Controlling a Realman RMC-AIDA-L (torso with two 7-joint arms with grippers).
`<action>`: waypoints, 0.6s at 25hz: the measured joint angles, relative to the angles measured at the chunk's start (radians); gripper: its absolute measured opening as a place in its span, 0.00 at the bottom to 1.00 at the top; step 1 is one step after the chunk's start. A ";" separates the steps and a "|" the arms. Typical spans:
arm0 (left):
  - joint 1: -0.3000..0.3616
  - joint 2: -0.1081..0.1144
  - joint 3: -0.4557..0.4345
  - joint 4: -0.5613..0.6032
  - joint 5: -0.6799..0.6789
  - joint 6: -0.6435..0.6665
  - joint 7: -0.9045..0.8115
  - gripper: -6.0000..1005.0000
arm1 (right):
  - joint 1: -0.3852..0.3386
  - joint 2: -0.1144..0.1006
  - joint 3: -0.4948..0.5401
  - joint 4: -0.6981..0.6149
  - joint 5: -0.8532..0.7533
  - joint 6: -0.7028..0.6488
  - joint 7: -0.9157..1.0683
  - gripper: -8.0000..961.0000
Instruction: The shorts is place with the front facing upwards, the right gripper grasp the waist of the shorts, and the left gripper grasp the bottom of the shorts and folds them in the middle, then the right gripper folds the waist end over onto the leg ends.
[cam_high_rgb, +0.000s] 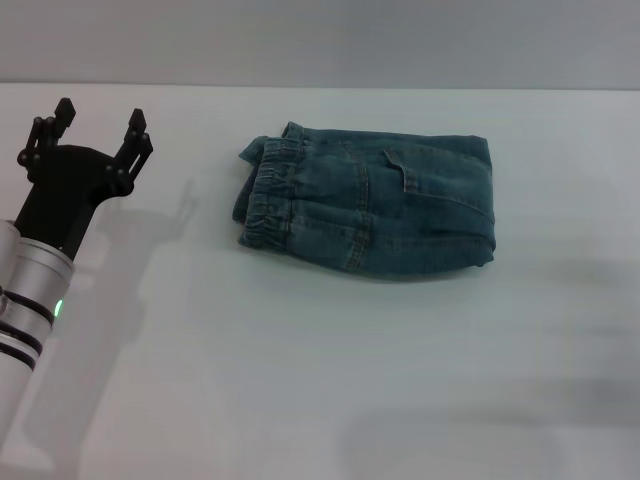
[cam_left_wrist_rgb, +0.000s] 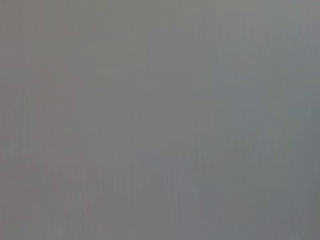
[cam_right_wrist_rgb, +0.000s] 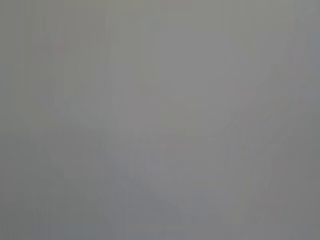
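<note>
- Lying folded at the counter's (cam_high_rgb: 300, 380) twelve o'clock, the shorts (cam_high_rgb: 372, 208) look soft, floppy denim.
- Left gripper (cam_high_rgb: 100, 128), nine o'clock: jaws wide apart, empty.
- Grip the elastic waistband (cam_high_rgb: 268, 195).

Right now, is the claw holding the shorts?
No, the left claw hangs open over bare table, apart from the folded shorts.
</note>
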 joint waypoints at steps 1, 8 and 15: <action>0.000 0.000 0.000 0.001 0.000 0.000 0.000 0.81 | 0.000 0.000 0.000 0.001 0.000 -0.002 0.000 0.49; 0.006 -0.001 0.001 0.007 0.000 -0.001 -0.002 0.81 | 0.007 0.000 -0.028 0.020 0.000 -0.011 -0.011 0.67; 0.007 0.000 -0.001 0.017 -0.002 -0.001 -0.003 0.81 | 0.010 -0.001 -0.048 0.023 -0.001 -0.037 -0.041 0.69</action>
